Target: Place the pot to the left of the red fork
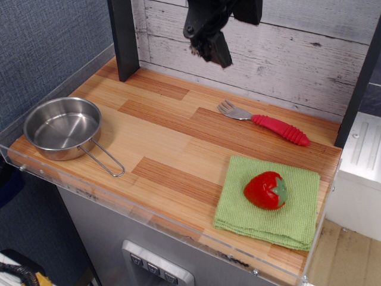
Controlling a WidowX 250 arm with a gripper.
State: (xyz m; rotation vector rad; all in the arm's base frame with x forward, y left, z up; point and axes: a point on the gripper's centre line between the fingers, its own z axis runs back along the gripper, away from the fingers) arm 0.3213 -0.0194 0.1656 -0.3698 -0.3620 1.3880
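Observation:
The pot (62, 128), a shallow shiny steel pan, sits at the table's front left corner, its wire-loop handle (102, 161) pointing toward the front right. The red fork (265, 123) lies near the back right, tines to the left, ribbed red handle to the right. My gripper (214, 52) hangs high above the back of the table, in front of the white plank wall, far from the pot and in line with the fork's tines. Its black fingers appear together with nothing in them.
A red strawberry (265, 190) rests on a green cloth (268, 202) at the front right. A black post (124, 39) stands at the back left, another (360, 83) at the right edge. A clear acrylic rim (149, 217) lines the table front.

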